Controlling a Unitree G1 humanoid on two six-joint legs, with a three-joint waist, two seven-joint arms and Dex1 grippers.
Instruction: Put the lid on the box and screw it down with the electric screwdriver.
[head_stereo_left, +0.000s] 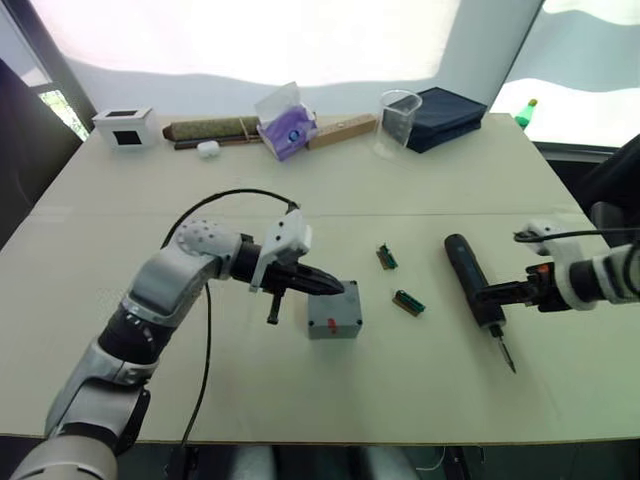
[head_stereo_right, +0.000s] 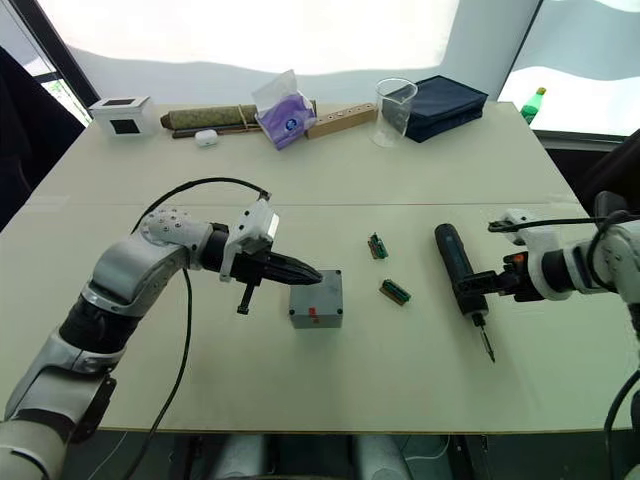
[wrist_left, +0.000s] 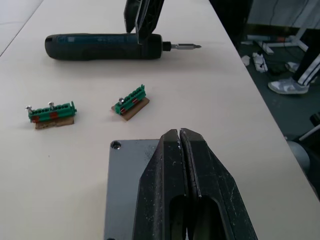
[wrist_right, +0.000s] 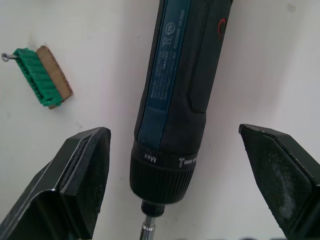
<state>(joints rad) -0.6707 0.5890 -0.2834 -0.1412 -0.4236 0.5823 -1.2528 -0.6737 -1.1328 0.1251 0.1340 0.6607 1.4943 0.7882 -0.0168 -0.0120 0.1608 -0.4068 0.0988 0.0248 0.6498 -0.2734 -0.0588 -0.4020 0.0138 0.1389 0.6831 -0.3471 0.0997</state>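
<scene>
A pale desk (head_stereo_left: 300, 200) stands before bright windows, with clutter along its far edge: a white box with a black window (head_stereo_left: 126, 127) at 11 o'clock, a clear cup (head_stereo_left: 399, 118) and a dark navy case (head_stereo_left: 447, 117) toward 1 o'clock.

The box (head_stereo_left: 334, 313) sits near the middle of the desk toward 6 o'clock, and the lid (wrist_left: 122, 185) appears to be already on it, a screw hole showing at one corner. The left tool (wrist_left: 181, 137) has its fingers pressed together and rests over the lid's top; whether it presses down I cannot tell. Two small green terminal blocks (head_stereo_left: 408, 301) lie between the box and the electric screwdriver (head_stereo_left: 473, 290), which lies flat at 3 o'clock of the box, bit pointing to the near edge.

The right tool (wrist_right: 182, 165) is spread wide, one finger on each side of the screwdriver's collar end, not yet touching it.

In my judgement the screwdriver is rigid, fairly heavy for its size, and round, so it may roll or twist in a pinch. The better hold is across the thick body behind the collar, nearer its balance, not on the tapering nose. The box looks light and could slide under the bit unless the left tool steadies it.
</scene>
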